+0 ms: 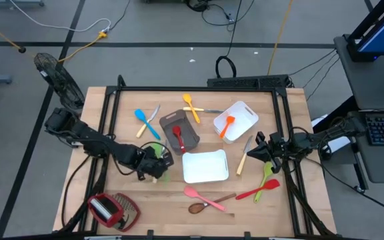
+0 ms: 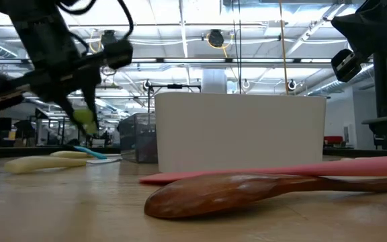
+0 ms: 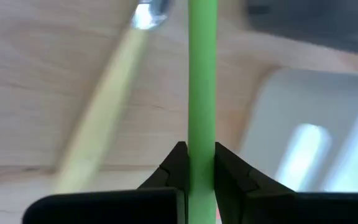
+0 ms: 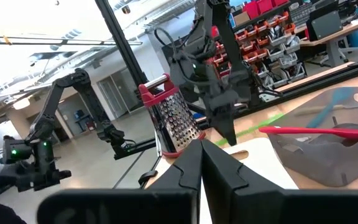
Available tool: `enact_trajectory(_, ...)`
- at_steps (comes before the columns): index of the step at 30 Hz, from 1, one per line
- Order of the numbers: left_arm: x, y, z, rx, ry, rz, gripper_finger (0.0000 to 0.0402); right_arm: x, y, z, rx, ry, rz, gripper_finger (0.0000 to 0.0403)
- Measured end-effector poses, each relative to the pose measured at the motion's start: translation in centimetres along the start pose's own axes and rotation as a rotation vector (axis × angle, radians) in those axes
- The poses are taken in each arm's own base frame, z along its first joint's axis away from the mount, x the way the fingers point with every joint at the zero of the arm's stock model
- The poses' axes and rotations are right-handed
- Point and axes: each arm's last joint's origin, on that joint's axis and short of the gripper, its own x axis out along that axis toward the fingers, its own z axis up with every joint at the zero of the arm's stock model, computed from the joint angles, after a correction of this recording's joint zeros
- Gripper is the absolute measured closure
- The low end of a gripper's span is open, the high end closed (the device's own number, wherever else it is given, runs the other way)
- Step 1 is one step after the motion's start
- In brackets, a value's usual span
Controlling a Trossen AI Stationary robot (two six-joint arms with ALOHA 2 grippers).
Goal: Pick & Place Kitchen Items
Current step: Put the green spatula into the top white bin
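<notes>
My left gripper (image 1: 155, 165) is at the table's left middle, shut on a green plastic utensil (image 1: 154, 151), whose handle (image 3: 201, 74) runs away from the fingers in the left wrist view. In the low view the green utensil (image 2: 84, 119) hangs above the tabletop. My right gripper (image 1: 252, 155) waits shut at the right, holding nothing. A red spoon (image 1: 178, 137) lies in the grey bin (image 1: 191, 137), and an orange spoon (image 1: 229, 123) in the far white tray (image 1: 245, 115). My left gripper pinches the green utensil's handle (image 3: 201, 134) between its two fingers (image 3: 173, 167), which come slanting down from the table's left. The handle runs straight out beyond the fingertips. In the low view the utensil looks lifted clear of the table.
Loose on the wood lie a blue spatula (image 1: 141, 120), a knife (image 1: 152, 119), a yellow spatula (image 1: 191, 105), a pink spatula (image 1: 202, 195), a wooden spoon (image 1: 202, 206), a red spoon (image 1: 257, 192), a green spatula (image 1: 267, 175) and another knife (image 1: 245, 159). A second white tray (image 1: 205, 167) sits mid-table, a grater (image 1: 112, 210) near left.
</notes>
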Motion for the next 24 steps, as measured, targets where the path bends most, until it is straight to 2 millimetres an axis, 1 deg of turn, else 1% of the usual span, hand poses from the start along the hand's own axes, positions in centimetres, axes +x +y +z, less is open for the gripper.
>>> enact_trajectory(5,-2.3,-0.6,0.1,0.053,-0.045,-0.134,0.0368,0.0,0.0,0.0,-0.001,0.005,-0.002,0.0399)
enact_trajectory(10,-4.7,-1.5,0.4,0.162,-0.038,-0.261,0.0368,0.0,0.0,-0.1,-0.002,0.007,-0.006,0.0399)
enact_trajectory(14,-6.2,-2.5,0.5,0.275,-0.038,-0.382,0.0368,0.0,0.0,-0.1,-0.003,0.004,-0.009,0.0399)
enact_trajectory(18,-6.9,-3.8,0.8,0.315,-0.036,-0.482,0.0368,0.0,-0.2,0.1,0.013,-0.035,-0.066,0.0399)
enact_trajectory(24,-7.3,-5.6,1.5,0.379,-0.035,-0.599,0.0368,-0.1,-0.4,0.6,0.111,-0.142,-0.18,0.0399)
